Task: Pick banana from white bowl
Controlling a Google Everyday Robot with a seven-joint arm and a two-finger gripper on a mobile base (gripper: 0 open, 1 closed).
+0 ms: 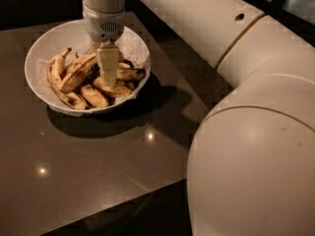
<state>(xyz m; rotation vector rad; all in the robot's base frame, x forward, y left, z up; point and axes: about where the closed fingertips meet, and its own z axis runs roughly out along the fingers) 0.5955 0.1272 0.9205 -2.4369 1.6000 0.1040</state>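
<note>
**Gripper low in the bowl, banana off to its left**

The white bowl (32, 63) sits on the dark counter (98, 176) toward the far edge, well apart from the near edge. Crinkled paper lining (134, 44) shows along the bowl's side facing the counter's right edge.

The gripper (108, 80) hangs straight down from the arm (206, 23) over the middle of the bowl. Its tip is down among the short brown-spotted bananas (114, 87) at the centre of the pile. I cannot tell whether it is released or clenched, and I see nothing lifted in it.

The banana (54, 80) lies inside the bowl along the rim nearest the counter's left edge. Its stem points to the far edge and its body curves round toward the near edge. It is left of the gripper's tip and near it, with another banana (78, 73) lying between them.
</note>
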